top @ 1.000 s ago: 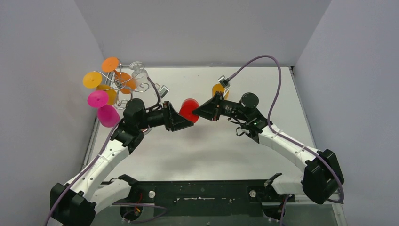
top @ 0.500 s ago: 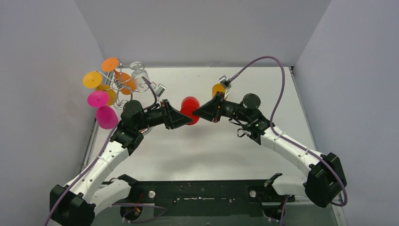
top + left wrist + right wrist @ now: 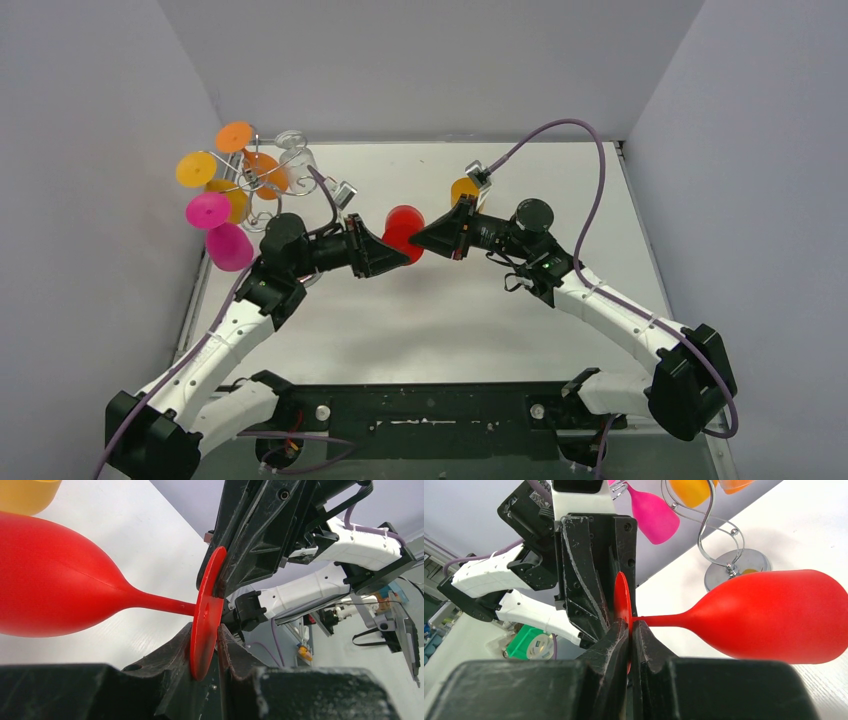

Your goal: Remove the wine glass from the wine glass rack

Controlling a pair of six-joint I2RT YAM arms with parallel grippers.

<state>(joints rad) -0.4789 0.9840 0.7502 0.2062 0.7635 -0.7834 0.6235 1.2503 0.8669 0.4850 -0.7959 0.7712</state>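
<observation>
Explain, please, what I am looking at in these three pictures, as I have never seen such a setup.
These are two robot arms bolted at the near edge of a white table, each ending in a two-finger gripper. One picture looks down from above and behind them; the other two come from a camera on each wrist. At the far left stands a wire wine glass rack with coloured glasses hanging from it. In the middle a red wine glass is held upside down: the right gripper is shut on its round foot, and the left gripper appears closed on the same foot. An orange glass sits on the table behind them.
</observation>
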